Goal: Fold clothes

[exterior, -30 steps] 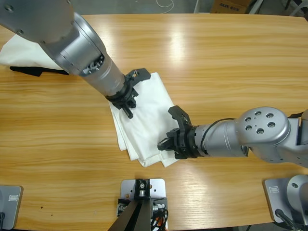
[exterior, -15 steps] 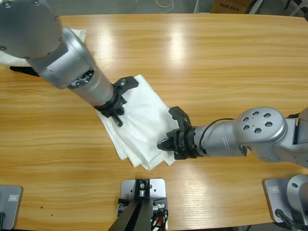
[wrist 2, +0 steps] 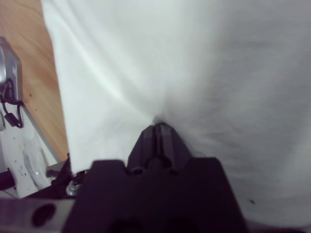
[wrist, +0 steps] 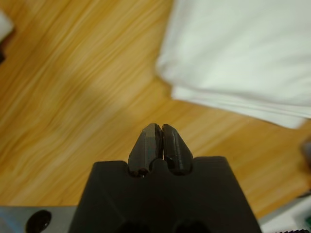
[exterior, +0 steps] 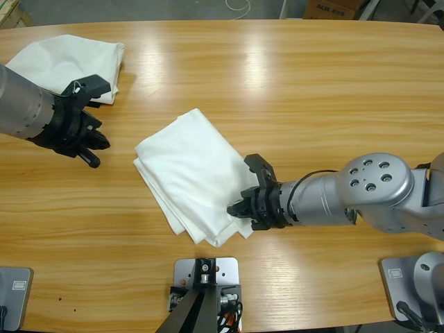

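A folded white T-shirt (exterior: 187, 170) lies at the table's middle; it also fills the right wrist view (wrist 2: 194, 58) and the upper right of the left wrist view (wrist: 243, 48). My right gripper (exterior: 239, 207) is shut at the shirt's lower right corner, where the cloth puckers into its tips (wrist 2: 158, 127). To the shirt's left, my left gripper (exterior: 96, 154) is shut over bare wood with nothing in it (wrist: 158, 128). A second white T-shirt (exterior: 66, 61) lies bunched at the far left corner.
The wooden table (exterior: 312, 83) stretches bare to the right and back. A cardboard box (exterior: 331, 8) and a white cable (exterior: 237, 5) lie on the floor beyond the far edge. The left arm's black wrist sits close to the second shirt.
The left arm has drawn back to the left, off the folded shirt, uncovering the second shirt. The folded shirt has slid and turned leftwards. The right gripper has stayed at its corner.
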